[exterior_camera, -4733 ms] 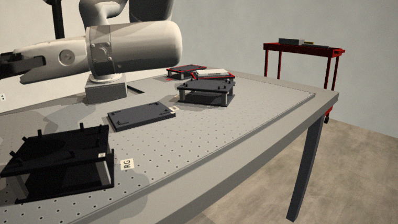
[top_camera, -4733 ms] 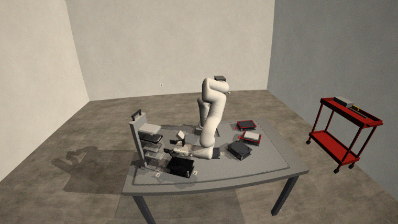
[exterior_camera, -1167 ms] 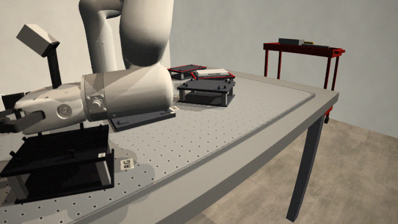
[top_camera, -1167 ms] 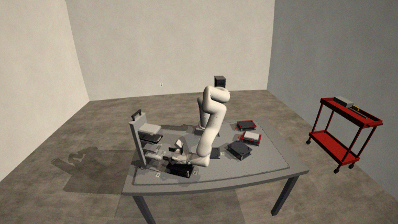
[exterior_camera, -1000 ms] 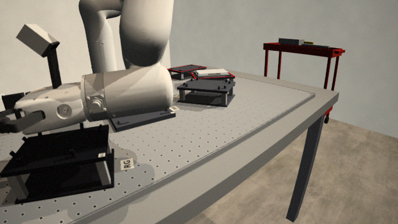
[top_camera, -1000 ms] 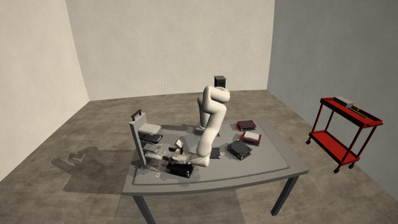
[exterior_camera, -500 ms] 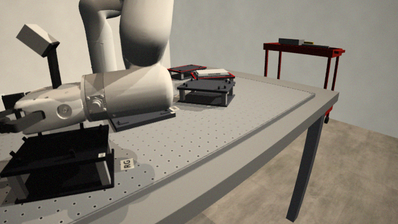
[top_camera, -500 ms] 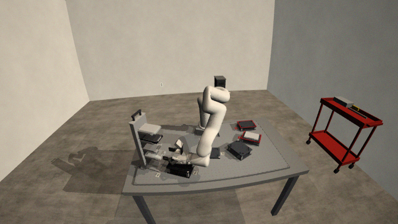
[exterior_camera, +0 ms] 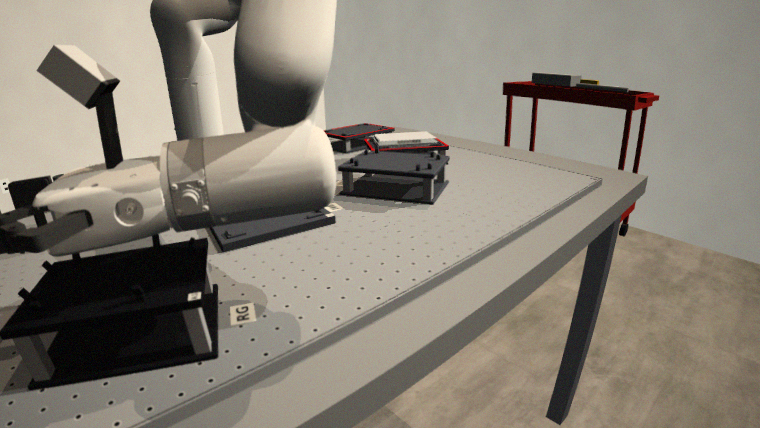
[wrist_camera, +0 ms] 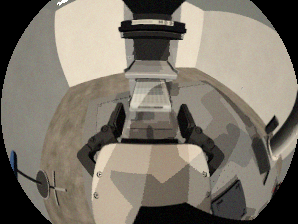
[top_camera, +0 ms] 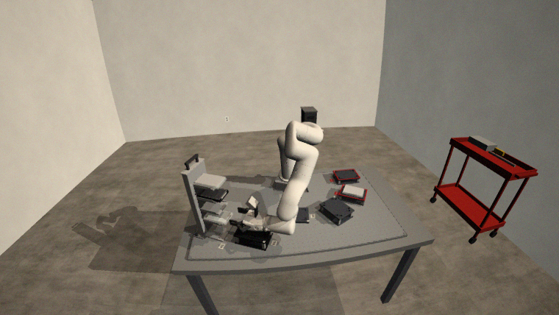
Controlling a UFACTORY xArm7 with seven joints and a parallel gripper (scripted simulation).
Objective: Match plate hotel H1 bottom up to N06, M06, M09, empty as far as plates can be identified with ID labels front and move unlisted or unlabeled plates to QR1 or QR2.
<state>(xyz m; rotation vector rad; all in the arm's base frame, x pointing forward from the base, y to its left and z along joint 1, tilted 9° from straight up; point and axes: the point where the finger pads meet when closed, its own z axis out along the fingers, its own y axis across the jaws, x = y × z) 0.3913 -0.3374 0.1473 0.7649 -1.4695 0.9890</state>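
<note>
The plate hotel H1 (top_camera: pixel 203 199) stands at the table's left end. It holds a light plate (top_camera: pixel 209 180) on top, a dark plate (top_camera: pixel 212 193) under it, and one light plate (top_camera: pixel 212 207) (top_camera: pixel 218 218) lower down. My gripper (top_camera: pixel 236 223) is open and level, pointing at the lowest light plate from the front. In the wrist view the open fingers frame the near end of a light plate (wrist_camera: pixel 149 96), with the hotel (wrist_camera: pixel 152 30) rising behind it. Nothing is held. I cannot read any ID labels.
The regrip nest RG (exterior_camera: pixel 106 303) lies under my wrist. A camera on a post (exterior_camera: pixel 79 79) sits on my gripper. A flat nest (top_camera: pixel 302 214), a raised dark nest (exterior_camera: pixel 396 172), an empty red nest (top_camera: pixel 346 175) and a red nest holding a white plate (top_camera: pixel 352 192) lie to the right. A red cart (top_camera: pixel 485 183) stands off the table.
</note>
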